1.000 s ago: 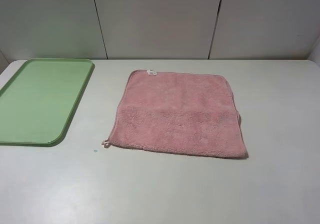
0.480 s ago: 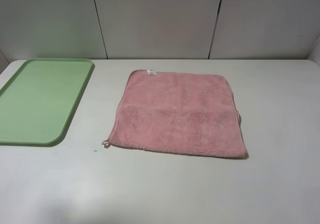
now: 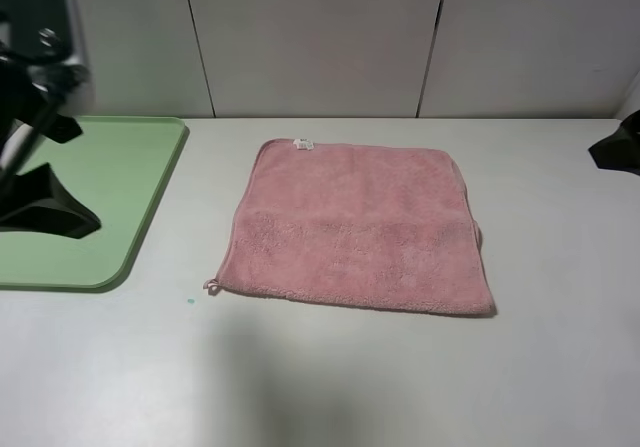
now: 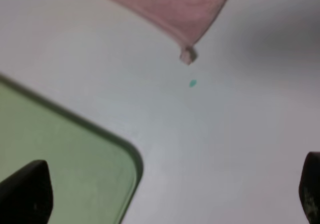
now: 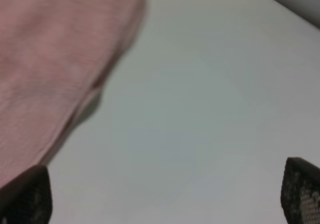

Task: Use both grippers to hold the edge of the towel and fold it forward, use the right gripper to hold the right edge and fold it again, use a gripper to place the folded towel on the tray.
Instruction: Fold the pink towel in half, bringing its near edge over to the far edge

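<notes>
The pink towel [image 3: 355, 227] lies spread on the white table, with its white tag [image 3: 302, 144] at the far edge and its corner loop [image 3: 211, 286] at the near left. The near hem [image 3: 350, 302] lies flat. The light-green tray [image 3: 120, 197] sits at the left. My left gripper [image 3: 50, 167] hangs open and empty over the tray, left of the towel. Its wrist view shows the tray corner [image 4: 75, 179], the towel corner [image 4: 175, 8] and the loop [image 4: 186, 56]. My right gripper [image 3: 615, 152] shows only partly at the right edge, open in its wrist view [image 5: 162, 194], beside the towel's edge [image 5: 55, 68].
A small green speck [image 3: 190, 300] lies on the table next to the towel's loop, and it also shows in the left wrist view [image 4: 192, 83]. Grey wall panels [image 3: 320, 37] stand behind the table's far edge.
Both arms have come into the exterior view: the left over the tray, the right at the right edge. The towel and tray have not moved.
</notes>
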Tool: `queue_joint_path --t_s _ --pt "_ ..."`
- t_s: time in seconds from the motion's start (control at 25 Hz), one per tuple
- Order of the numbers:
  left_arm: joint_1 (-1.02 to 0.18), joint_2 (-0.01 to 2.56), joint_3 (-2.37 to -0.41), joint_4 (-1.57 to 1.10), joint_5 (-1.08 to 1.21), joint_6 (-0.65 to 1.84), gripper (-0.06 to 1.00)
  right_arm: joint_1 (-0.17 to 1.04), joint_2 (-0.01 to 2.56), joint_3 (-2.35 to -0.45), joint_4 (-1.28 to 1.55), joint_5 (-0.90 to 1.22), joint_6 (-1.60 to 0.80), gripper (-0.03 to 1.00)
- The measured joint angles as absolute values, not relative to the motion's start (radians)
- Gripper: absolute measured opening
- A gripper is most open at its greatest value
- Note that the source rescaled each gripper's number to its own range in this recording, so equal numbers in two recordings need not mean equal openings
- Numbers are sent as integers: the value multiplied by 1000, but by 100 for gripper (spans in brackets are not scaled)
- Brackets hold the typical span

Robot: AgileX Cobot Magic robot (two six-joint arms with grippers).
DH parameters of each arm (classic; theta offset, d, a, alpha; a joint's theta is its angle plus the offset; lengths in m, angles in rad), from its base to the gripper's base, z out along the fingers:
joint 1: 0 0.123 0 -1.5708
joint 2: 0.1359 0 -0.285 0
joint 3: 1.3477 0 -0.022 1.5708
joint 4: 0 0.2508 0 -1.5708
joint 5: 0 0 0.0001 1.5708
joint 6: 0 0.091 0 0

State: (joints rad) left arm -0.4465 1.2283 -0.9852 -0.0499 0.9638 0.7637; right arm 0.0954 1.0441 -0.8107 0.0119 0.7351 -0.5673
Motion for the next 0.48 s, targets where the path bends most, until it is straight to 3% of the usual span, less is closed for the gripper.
queue_joint_path --t_s 0.2,0.48 --pt "-508 1391 -985 -96 823 801 98 245 1150 -822 12 691 -722 100" --pt "-556 1577 -985 -166 805 925 98 392 1355 -823 14 627 -741 100"
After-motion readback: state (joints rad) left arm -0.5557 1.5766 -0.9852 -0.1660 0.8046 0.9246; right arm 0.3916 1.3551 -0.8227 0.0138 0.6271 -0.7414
